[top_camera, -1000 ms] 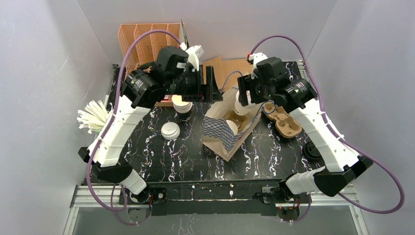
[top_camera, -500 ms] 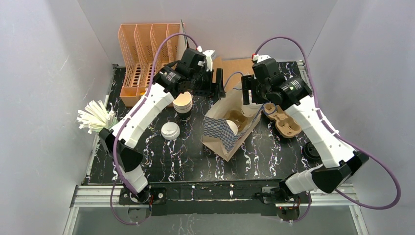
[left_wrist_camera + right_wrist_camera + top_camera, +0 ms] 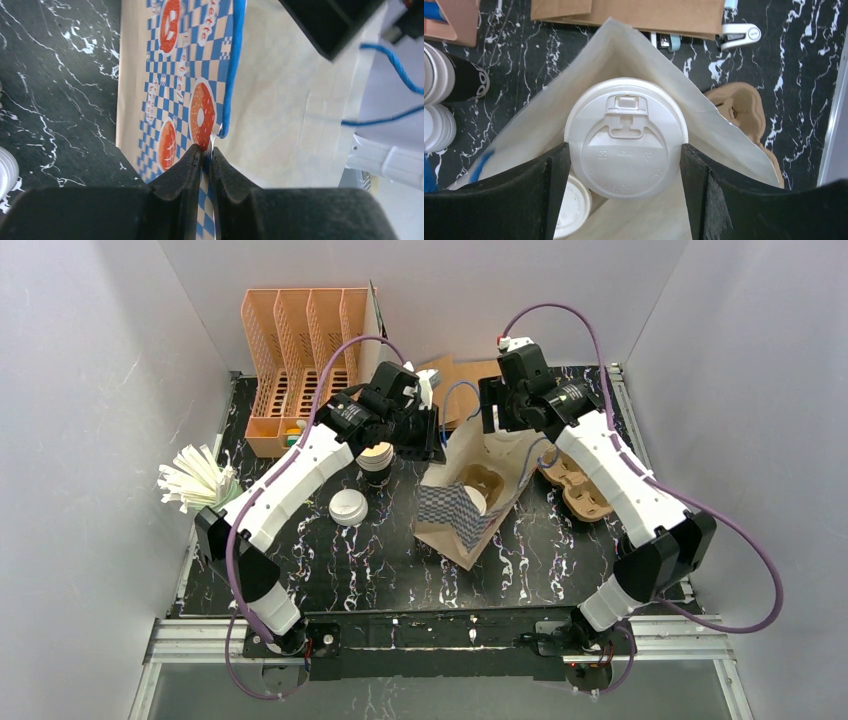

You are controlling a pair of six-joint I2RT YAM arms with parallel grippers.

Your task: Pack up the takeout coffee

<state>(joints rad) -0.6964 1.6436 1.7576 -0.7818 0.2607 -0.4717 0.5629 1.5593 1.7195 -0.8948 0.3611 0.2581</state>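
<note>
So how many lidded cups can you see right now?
2. One lidded cup sits in the right gripper over the open paper bag; the other is already inside it. More may be hidden deeper in the bag.

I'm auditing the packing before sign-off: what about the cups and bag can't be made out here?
1. The held cup: right wrist view, its lid hides the body and depth; top view, it sits under the right pincer.
2. The second lid: right wrist view, partly behind the gripper's left finger; any cup beneath is unseen.
3. The bag contents: left wrist view shows only paper walls.
</note>
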